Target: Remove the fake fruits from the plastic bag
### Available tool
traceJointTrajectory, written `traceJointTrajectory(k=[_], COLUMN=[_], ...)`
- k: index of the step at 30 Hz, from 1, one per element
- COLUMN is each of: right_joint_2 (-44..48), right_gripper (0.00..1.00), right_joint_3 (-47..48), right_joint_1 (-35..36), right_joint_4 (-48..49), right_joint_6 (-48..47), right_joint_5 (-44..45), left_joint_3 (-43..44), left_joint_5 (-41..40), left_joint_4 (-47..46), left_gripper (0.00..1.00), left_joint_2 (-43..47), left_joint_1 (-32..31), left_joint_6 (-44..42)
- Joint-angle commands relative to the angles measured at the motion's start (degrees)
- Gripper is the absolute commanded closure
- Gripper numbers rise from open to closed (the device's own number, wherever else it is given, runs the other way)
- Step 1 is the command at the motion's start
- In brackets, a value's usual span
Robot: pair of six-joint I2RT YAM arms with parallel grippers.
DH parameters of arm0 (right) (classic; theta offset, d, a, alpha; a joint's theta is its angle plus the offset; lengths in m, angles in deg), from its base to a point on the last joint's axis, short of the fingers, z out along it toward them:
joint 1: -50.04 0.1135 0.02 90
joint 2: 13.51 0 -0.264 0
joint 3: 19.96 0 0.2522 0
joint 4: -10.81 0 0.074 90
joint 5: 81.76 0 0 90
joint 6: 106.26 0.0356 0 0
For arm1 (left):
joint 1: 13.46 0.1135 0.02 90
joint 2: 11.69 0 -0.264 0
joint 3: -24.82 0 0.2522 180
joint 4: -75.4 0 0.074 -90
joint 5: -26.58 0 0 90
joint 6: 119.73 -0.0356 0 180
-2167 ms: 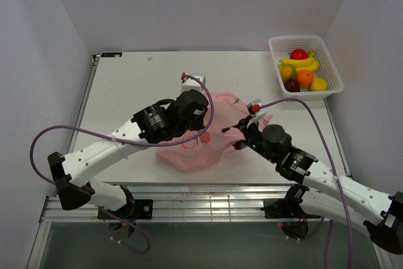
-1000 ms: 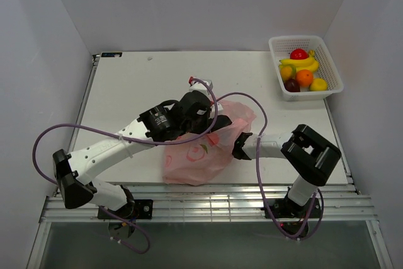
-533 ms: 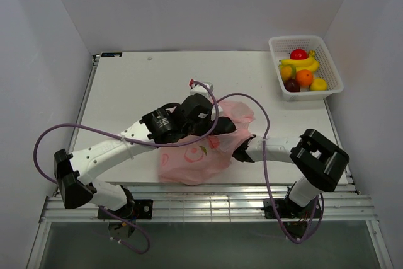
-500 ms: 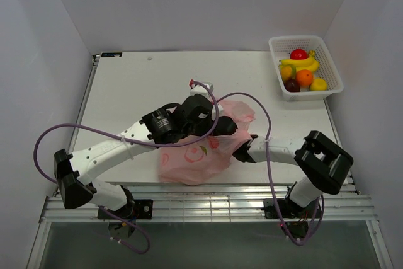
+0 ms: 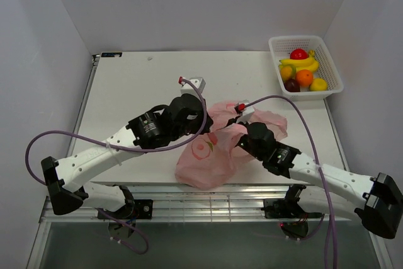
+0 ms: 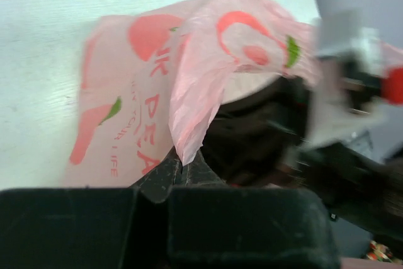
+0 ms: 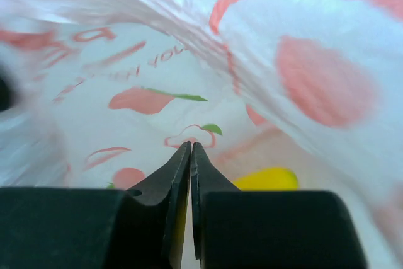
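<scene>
The pink plastic bag [image 5: 211,155] lies at the table's near middle, bunched between both arms. My left gripper [image 5: 204,124] is at its left upper edge; in the left wrist view it [image 6: 183,162] is shut on a fold of the bag [image 6: 195,92]. My right gripper [image 5: 237,135] is pushed into the bag's right side. In the right wrist view it [image 7: 190,146] is shut, with bag film [image 7: 157,61] all round it and a yellow fruit [image 7: 267,179] just below right of the tips. Other fruits in the bag are hidden.
A white lattice basket [image 5: 332,61] at the back right holds a red [image 5: 299,53], an orange [image 5: 304,77], a dark purple [image 5: 291,85] and a yellow fruit [image 5: 318,84], plus a banana bunch [image 5: 301,63]. The table's near edge [image 5: 208,185] is just below the bag.
The right arm has unfolded and its gripper has moved down a little in the bag. The bag has shifted right and spread out. The left gripper has moved a little to the right.
</scene>
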Motion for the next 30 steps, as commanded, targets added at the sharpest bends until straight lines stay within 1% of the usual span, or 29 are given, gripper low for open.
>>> traceJointTrajectory(k=[1,2,4,6,8,10,11,12,13,15,16,17,18,21,25,26,30], right_joint_2=[5.44,5.45,4.49,2.91,0.36,-2.44,-3.50,-4.56,-6.83,-8.95,-11.14,-12.12,-14.04,-15.20,-12.22,-11.26,-6.60], right_gripper=[0.91,0.89,0.77,0.71,0.67,0.59,0.53,0.35,0.22,0.07,0.03,0.00,0.03,0.10,0.10,0.10,0.10], right_joint_3=[-0.58,-1.28,-1.98,-2.42,-1.64,-0.76,-0.06,0.30,0.47,0.48,0.48,0.74,1.87,4.16,5.83,6.01,6.28], right_joint_1=[0.11,0.11,0.02,0.02,0.02,0.02,0.02,0.02,0.02,0.02,0.02,0.02,0.02,0.02,0.02,0.02,0.02], right_joint_4=[-3.60,-3.60,-3.51,-3.51,-3.16,-2.46,-1.85,-0.80,-0.09,3.23,4.13,4.31,3.01,-1.56,-10.52,-14.02,-20.19], right_joint_6=[-3.50,-3.76,-2.98,-2.19,-1.92,-2.36,-2.19,-1.49,-0.70,2.29,3.17,5.27,6.33,8.80,9.33,9.42,9.85], right_joint_5=[5.34,4.81,4.63,4.46,4.45,4.02,3.67,3.66,3.40,2.18,1.47,1.55,1.90,4.10,8.40,9.02,9.29], left_joint_3=[-2.10,-2.45,-3.24,-3.51,-3.60,-3.86,-3.86,-3.86,-3.95,-3.78,-3.69,-3.60,-3.60,-3.42,-4.04,-4.30,-5.27], left_joint_5=[-5.01,-4.31,-2.21,-0.53,1.40,2.46,3.51,4.30,5.18,8.69,9.84,11.50,11.87,12.22,11.61,11.52,11.26], left_joint_4=[2.44,1.74,-0.02,-1.25,-1.69,-2.22,-2.49,-3.18,-3.80,-5.38,-5.82,-6.61,-6.79,-6.88,-7.58,-7.85,-8.99], left_gripper=[1.00,1.00,1.00,1.00,1.00,1.00,1.00,1.00,1.00,1.00,1.00,1.00,1.00,1.00,1.00,1.00,1.00], left_joint_2=[1.62,1.97,2.15,1.98,1.62,1.10,0.92,0.66,0.05,-0.83,-1.62,-1.98,-2.24,-2.77,-2.07,-1.90,-1.54], left_joint_1=[1.49,1.49,1.49,1.49,1.49,1.49,1.49,1.49,1.49,1.49,1.49,1.49,1.49,1.49,1.49,1.49,1.49], left_joint_6=[-2.03,-2.55,-4.04,-5.10,-6.24,-6.51,-6.69,-6.69,-6.69,-6.51,-6.34,-6.34,-6.16,-6.07,-5.99,-5.81,-5.72])
